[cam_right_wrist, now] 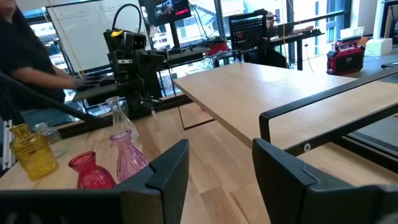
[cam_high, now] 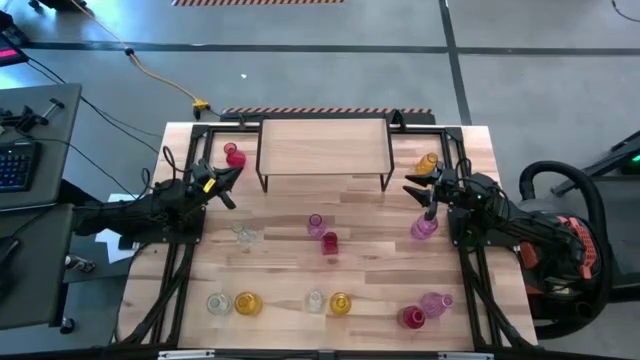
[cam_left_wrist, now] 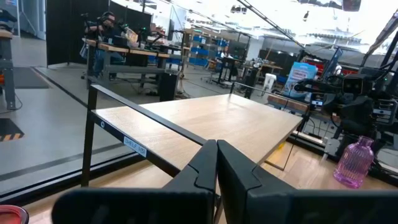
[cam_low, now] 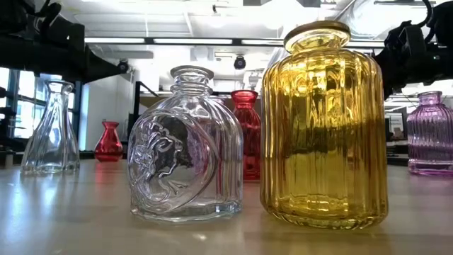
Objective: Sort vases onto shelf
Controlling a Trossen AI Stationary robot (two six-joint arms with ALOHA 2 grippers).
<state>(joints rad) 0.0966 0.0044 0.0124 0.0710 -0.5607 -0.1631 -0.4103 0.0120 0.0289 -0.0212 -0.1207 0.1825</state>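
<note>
Shelf looks bare. Right gripper, jaws apart and empty, is not squarely over the purple vase at its 6 o'clock; left gripper waits pinched shut.

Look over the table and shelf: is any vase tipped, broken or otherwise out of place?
Nothing stands out. The shelf is bare, and the vases, such as the yellow vase and the clear vase, stand upright and apart on the table. No breakage shows.
</note>
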